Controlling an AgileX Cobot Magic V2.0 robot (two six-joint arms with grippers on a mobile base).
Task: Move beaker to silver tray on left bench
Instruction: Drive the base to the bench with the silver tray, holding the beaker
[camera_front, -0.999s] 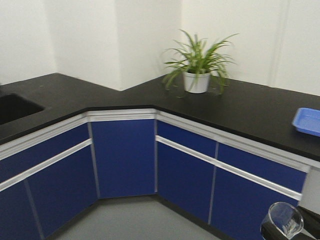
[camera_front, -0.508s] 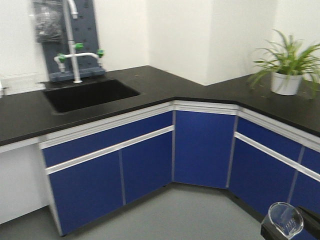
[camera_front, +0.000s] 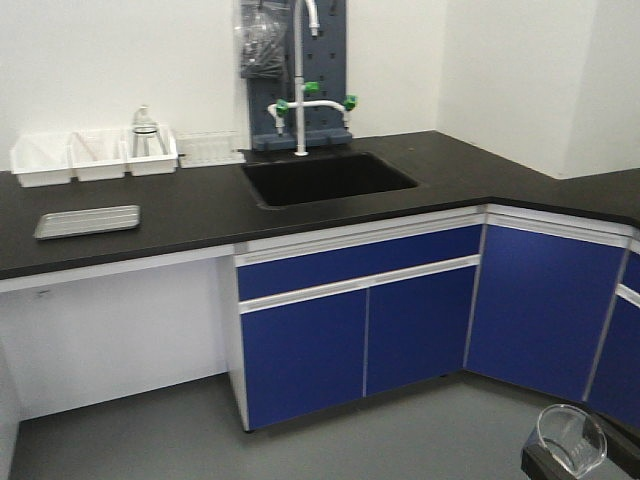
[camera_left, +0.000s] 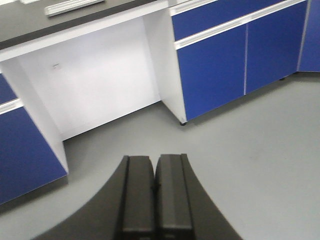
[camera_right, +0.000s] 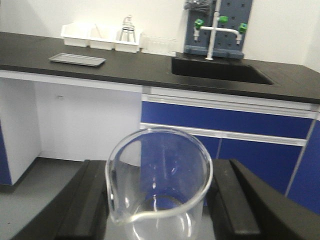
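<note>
My right gripper (camera_right: 159, 200) is shut on the small clear beaker (camera_right: 158, 185), its two black fingers pressed on the glass sides, spout toward the camera. The beaker also shows at the bottom right of the front view (camera_front: 571, 440), held above the floor. The silver tray (camera_front: 88, 221) lies on the black top of the left bench (camera_front: 200, 215), left of the sink; it also shows in the right wrist view (camera_right: 77, 60) and, partly cut off, in the left wrist view (camera_left: 73, 6). My left gripper (camera_left: 154, 165) is shut and empty, over the grey floor.
A black sink (camera_front: 328, 177) with a faucet (camera_front: 300, 80) sits in the bench. White bins (camera_front: 95, 155), one holding a larger glass vessel (camera_front: 143, 130), stand behind the tray. Blue cabinet fronts (camera_front: 350, 310) run to the corner at the right; an open knee space (camera_front: 120, 330) lies under the tray.
The view has swung left along the benches: the plant and blue tray are gone from sight, the sink moved to the middle, and the silver tray and white bins came into view. The beaker stays gripped.
</note>
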